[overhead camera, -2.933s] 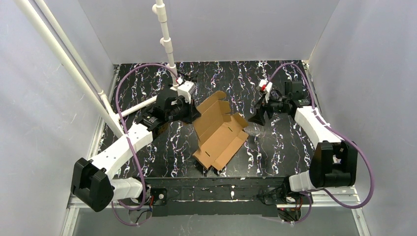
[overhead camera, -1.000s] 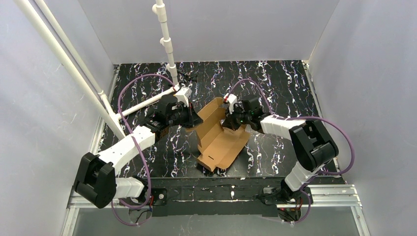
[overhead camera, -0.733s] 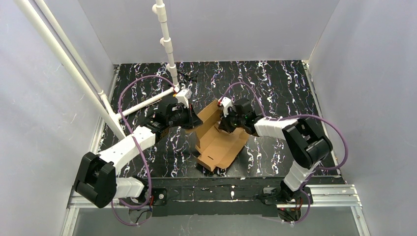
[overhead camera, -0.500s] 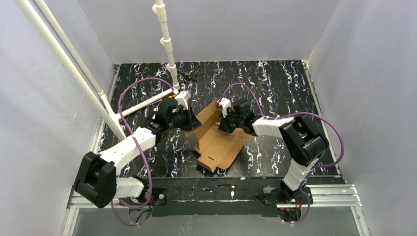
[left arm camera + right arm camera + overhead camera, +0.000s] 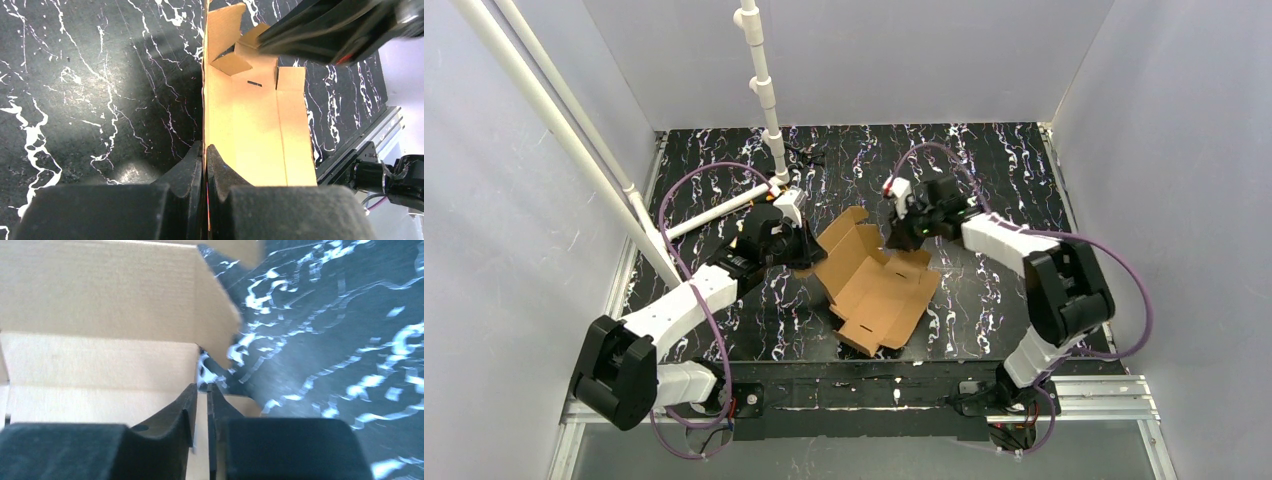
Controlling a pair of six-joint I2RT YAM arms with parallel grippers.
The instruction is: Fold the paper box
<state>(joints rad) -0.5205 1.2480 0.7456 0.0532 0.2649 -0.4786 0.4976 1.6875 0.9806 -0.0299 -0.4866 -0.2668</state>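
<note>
Left gripper (image 5: 205, 148) first: we see its two black fingers pressed together on the thin left edge of the paper box (image 5: 879, 290), with the cardboard sandwiched between them. Seen from above, this grip sits at about 9 o'clock on the box, and the held side panel stands up from the table (image 5: 994, 180).

From the overhead camera, the brown box lies partly unfolded near the middle of the black, white-veined tabletop. Its long axis runs from about 1 o'clock to 7 o'clock. A flap at the far end stands raised, while the panels toward 5 o'clock lie flatter and show small slots.

At roughly 1 o'clock from the box centre, the right gripper (image 5: 902, 238) hangs over the far right corner of the cardboard. In its own wrist view, the fingertips (image 5: 192, 390) stand a narrow slit apart, with pale cardboard below them. We see nothing clamped between them. A folded side wall rises ahead of these fingers, and marbled tabletop shows to its right, toward 2 o'clock.

In the left wrist view, the right arm's black body crosses the upper right, just beyond the far flaps.
</note>
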